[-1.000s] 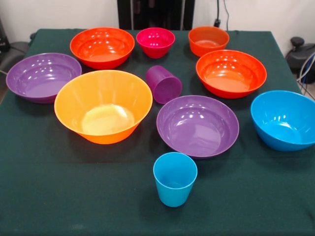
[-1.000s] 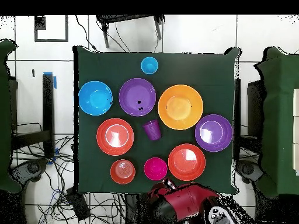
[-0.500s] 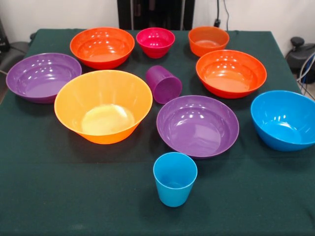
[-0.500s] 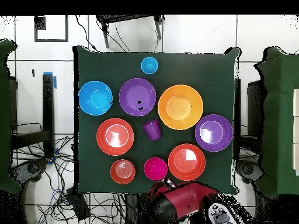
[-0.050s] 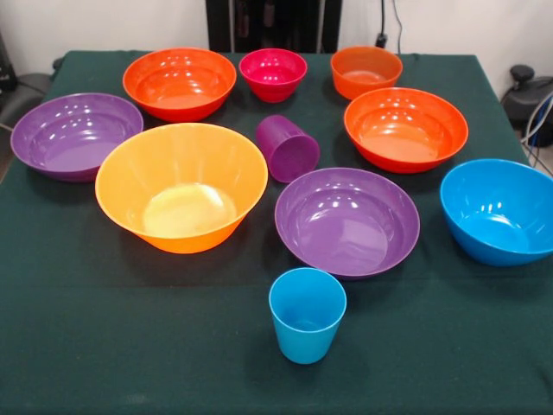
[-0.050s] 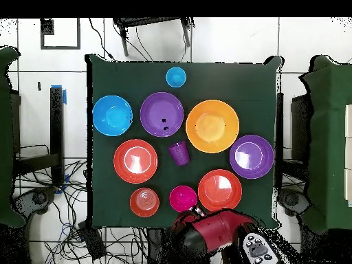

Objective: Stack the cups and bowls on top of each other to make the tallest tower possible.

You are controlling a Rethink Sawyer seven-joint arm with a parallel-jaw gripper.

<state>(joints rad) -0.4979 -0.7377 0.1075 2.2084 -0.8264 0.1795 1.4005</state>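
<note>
All cups and bowls sit apart on the table, none stacked. The light blue cup (image 5: 307, 313) (image 6: 176, 77) stands upright at the front. A purple cup (image 5: 288, 148) (image 6: 179, 152) lies tipped in the middle. Around it are the big orange bowl (image 5: 181, 186), two purple bowls (image 5: 347, 220) (image 5: 76, 136), two red-orange bowls (image 5: 180, 82) (image 5: 405, 128), a blue bowl (image 5: 501, 210), a small magenta bowl (image 5: 273, 73) and a small orange bowl (image 5: 365, 71). The red arm (image 6: 210, 234) shows drawn back at the table's edge in the overhead view. The gripper itself shows there too.
A dark green cloth covers the table (image 5: 130, 346). In the overhead view, other green-covered tables (image 6: 330, 137) flank it on both sides, and cables (image 6: 75, 199) lie on the tiled floor around it.
The arm at the table's edge has shifted slightly in the overhead view. No cup or bowl has moved.
</note>
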